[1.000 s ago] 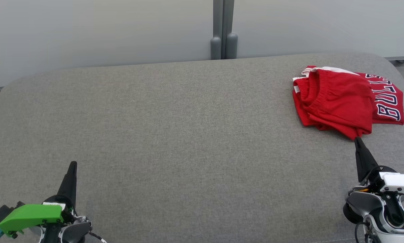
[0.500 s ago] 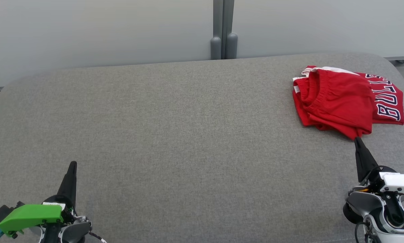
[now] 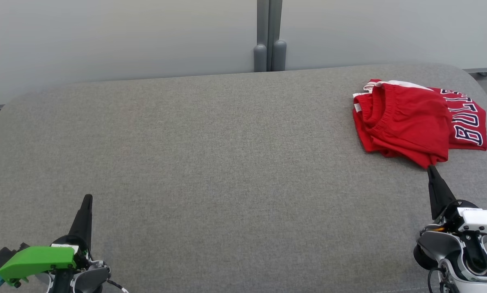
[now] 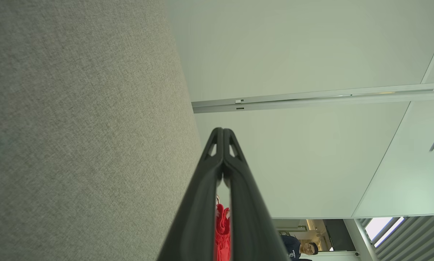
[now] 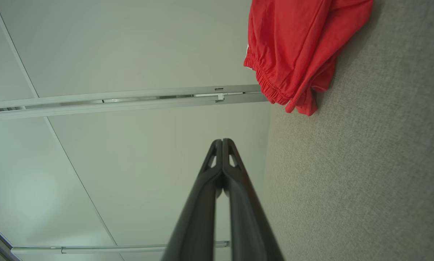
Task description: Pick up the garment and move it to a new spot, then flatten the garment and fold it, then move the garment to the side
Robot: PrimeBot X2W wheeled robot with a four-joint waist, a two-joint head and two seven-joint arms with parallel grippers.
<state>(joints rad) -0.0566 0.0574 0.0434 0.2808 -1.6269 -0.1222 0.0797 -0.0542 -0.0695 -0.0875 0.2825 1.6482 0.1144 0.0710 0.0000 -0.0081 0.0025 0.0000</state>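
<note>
The garment (image 3: 418, 120) is a pair of red shorts, lying bunched and folded on another red garment with white and navy lettering at the far right of the grey fabric surface (image 3: 227, 162). It also shows in the right wrist view as red cloth (image 5: 300, 47), and as a red sliver (image 4: 222, 232) between the fingers in the left wrist view. My right gripper (image 3: 430, 169) is shut, empty, its tip just below the garment's near corner. My left gripper (image 3: 88, 198) is shut and empty at the lower left, far from the garment.
Pale wall panels with a grey post (image 3: 269, 36) stand behind the surface. A person (image 4: 300, 248) is seen far off in the left wrist view. The surface's rounded edges fall away at both far corners.
</note>
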